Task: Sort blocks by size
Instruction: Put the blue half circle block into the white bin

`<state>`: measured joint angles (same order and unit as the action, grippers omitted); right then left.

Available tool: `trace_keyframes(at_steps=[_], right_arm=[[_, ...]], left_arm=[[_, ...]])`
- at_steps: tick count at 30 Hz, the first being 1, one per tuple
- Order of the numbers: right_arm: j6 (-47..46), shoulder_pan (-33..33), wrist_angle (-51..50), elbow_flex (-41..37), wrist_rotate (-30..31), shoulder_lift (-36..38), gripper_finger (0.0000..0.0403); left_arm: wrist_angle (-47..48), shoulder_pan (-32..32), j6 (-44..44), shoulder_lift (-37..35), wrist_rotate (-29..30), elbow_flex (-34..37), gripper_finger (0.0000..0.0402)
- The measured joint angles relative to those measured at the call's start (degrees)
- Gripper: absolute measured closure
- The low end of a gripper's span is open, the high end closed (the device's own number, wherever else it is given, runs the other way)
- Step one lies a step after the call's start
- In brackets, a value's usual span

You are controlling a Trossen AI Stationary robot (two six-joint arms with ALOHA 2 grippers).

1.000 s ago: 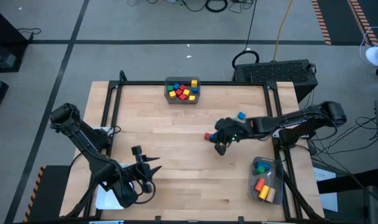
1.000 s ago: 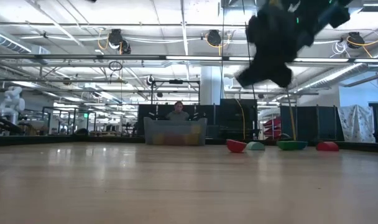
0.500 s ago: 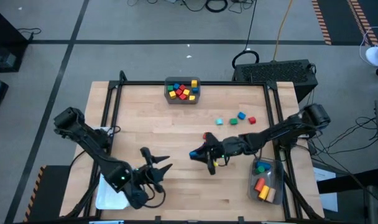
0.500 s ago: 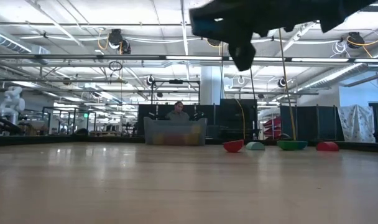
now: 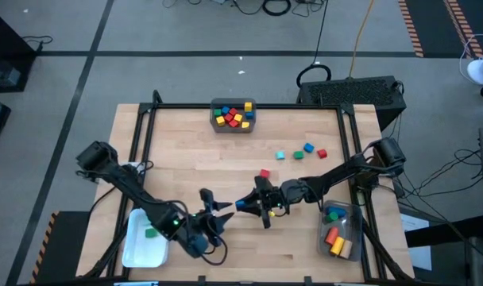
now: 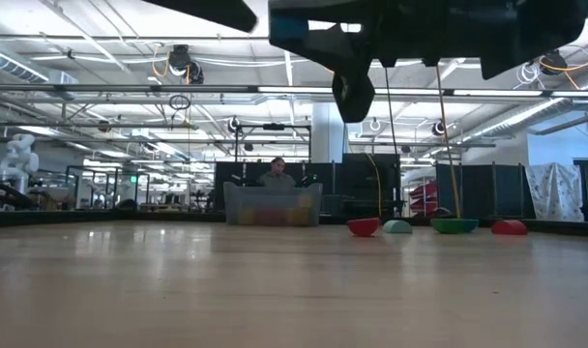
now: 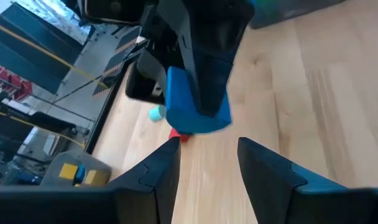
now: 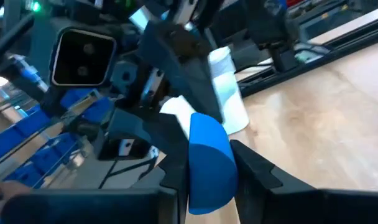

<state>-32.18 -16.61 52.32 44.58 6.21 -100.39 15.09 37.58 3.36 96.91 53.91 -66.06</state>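
Blue is the block in play: the right gripper point(image 5: 243, 204) is clamped on a blue block point(image 7: 192, 106) above the middle of the worktop point(image 5: 186, 167), facing the left gripper point(image 5: 218, 209), whose fingers stand apart just short of it, empty. This looks like a hand-over, so sorting is partway. Small cubes fill the grey bin point(image 5: 233, 105) at the far edge, larger pieces lie in the clear bin point(image 5: 324, 230) on the right, and one green block point(image 5: 150, 233) sits in the white bin point(image 5: 130, 250). Left loose are the red block point(image 5: 264, 173) and the cyan block point(image 5: 280, 155), another green block, another blue block point(image 5: 308, 148) and a second red block point(image 5: 322, 153); their sizes are hard to judge from above.
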Motion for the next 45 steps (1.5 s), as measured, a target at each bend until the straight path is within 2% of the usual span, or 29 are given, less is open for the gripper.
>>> trace_keyframes(at_steps=[6, 15, 19, 28, 33, 45], right_arm=[[-0.3, 0.0, 0.3, 0.0, -1.0, 0.0, 0.0325], [-0.3, 0.0, 0.8, 0.0, -2.1, 0.0, 0.0325], [-0.4, 0.0, 0.8, 0.0, -2.1, 0.0, 0.0325], [-1.2, 0.1, 1.2, 0.0, -1.6, 0.0, 0.0325], [-1.2, 0.0, 2.2, 0.0, -1.8, 0.0, 0.0325], [-2.5, 0.0, 3.3, 0.0, -1.8, 0.0, 0.0325]], left_arm=[[-1.4, -1.4, -0.9, 0.4, -0.5, 0.0, 0.0224], [-1.6, -1.8, -1.2, 0.4, -1.4, 0.0, 0.0124], [-3.9, -2.7, -1.2, 0.4, -1.4, 0.0, 0.0104], [-5.9, -4.6, -1.4, 0.4, -1.6, 0.0, 0.0102], [-10.1, -4.0, -7.3, 0.4, -1.6, 0.0, 0.0108], [-11.7, -3.8, -12.3, 0.4, -2.7, 0.0, 0.0190]])
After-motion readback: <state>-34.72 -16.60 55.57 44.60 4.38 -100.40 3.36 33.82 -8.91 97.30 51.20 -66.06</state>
